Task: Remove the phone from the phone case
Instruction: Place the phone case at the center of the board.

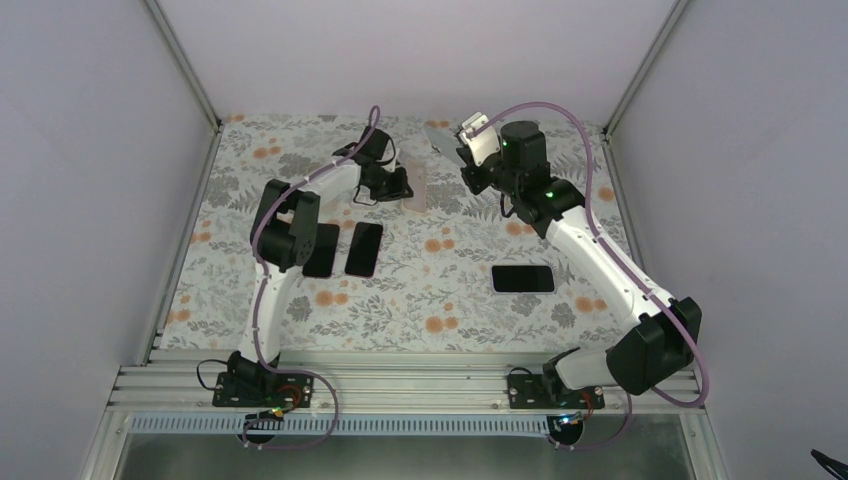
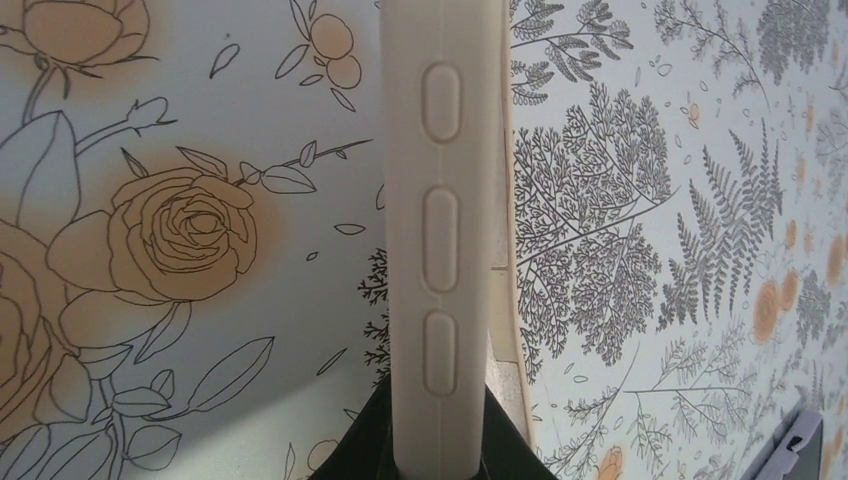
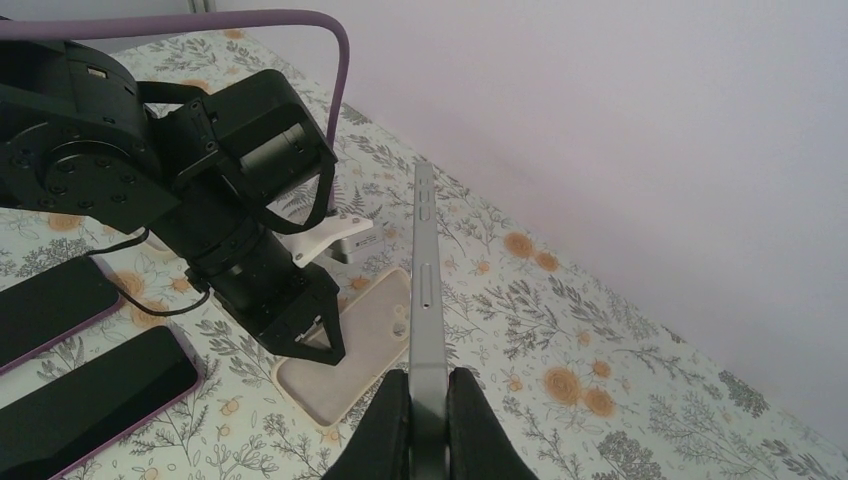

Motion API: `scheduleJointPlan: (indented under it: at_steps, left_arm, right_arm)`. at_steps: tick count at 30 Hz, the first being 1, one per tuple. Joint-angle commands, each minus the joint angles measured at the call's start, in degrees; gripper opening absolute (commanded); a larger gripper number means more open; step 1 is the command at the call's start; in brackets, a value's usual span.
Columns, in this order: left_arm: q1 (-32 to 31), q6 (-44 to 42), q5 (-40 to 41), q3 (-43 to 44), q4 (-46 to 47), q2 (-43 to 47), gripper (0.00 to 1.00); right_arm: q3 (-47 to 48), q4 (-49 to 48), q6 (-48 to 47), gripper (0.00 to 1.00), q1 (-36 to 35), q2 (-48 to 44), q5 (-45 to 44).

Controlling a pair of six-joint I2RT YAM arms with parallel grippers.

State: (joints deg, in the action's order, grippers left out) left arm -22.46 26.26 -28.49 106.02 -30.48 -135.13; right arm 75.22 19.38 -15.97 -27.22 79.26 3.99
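One phone case (image 3: pixel 345 350), beige, lies open side up on the floral bench (image 1: pixel 440 300), far of centre. It is empty: the bare inner floor and a corner cut-out show in the right wrist view.

Left gripper (image 3: pixel 310 335): the jaws are closed on the case's left long edge. The left wrist view shows that side wall, with its three raised button covers, running up out of the black fingers (image 2: pixel 365 445).

One phone (image 3: pixel 424 290), silver-grey, is out of the case and clear of the bench. It is held edge-on, just right of and beyond the case, near the far wall. Side buttons show along its thin edge.

Right gripper (image 3: pixel 428 420): the jaws are pinched tight on the phone's lower end, one finger against each flat face.

Three further dark handsets lie flat on the bench:
- Two (image 1: pixel 363 248) (image 1: pixel 320 250) sit side by side, near and left of the case. The one further left is partly hidden under the left arm's elbow. Lilac rims show on both in the right wrist view.
- One (image 1: pixel 523 278) lies crosswise right of centre, just beside the right arm's forearm and well apart from the case.

Purple cables loop over both arms. The left arm's wrist stands left of the case, beyond the pair of handsets. Nothing lies between the case and the raised phone.
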Motion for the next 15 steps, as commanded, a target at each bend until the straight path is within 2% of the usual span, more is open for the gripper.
scheduleJointPlan:
  at_steps: [1, 3, 4, 5, 14, 15]
  left_arm:
    - [-0.1, 0.4, 9.6, 1.1, -2.3, -1.2, 0.12]
    - [-0.4, 0.4, 11.0, 1.3, -2.7, -0.9, 0.17]
    - [-0.5, 0.3, 11.5, 1.2, -2.8, -0.7, 0.21]
    - [-0.7, 0.3, 12.3, 1.1, -2.8, -0.4, 0.29]
    - [-1.9, -1.5, 15.5, 1.8, -3.3, 5.4, 0.43]
    - [-2.1, -2.0, 15.8, 2.1, -3.3, 6.7, 0.47]
  right_arm:
    - [0.4, -3.2, 1.1, 0.04, 0.7, -0.4, 1.3]
    - [0.4, -3.2, 1.0, 0.04, 0.6, -0.3, 1.4]
    - [0.3, -3.1, 1.0, 0.04, 0.6, -0.4, 1.4]
    - [0.3, -3.1, 1.0, 0.04, 0.6, -0.4, 1.4]
    - [0.1, -3.0, 0.4, 0.04, 0.6, -1.1, 1.8]
    - [0.0, -3.2, 0.1, 0.04, 0.6, -1.3, 1.7]
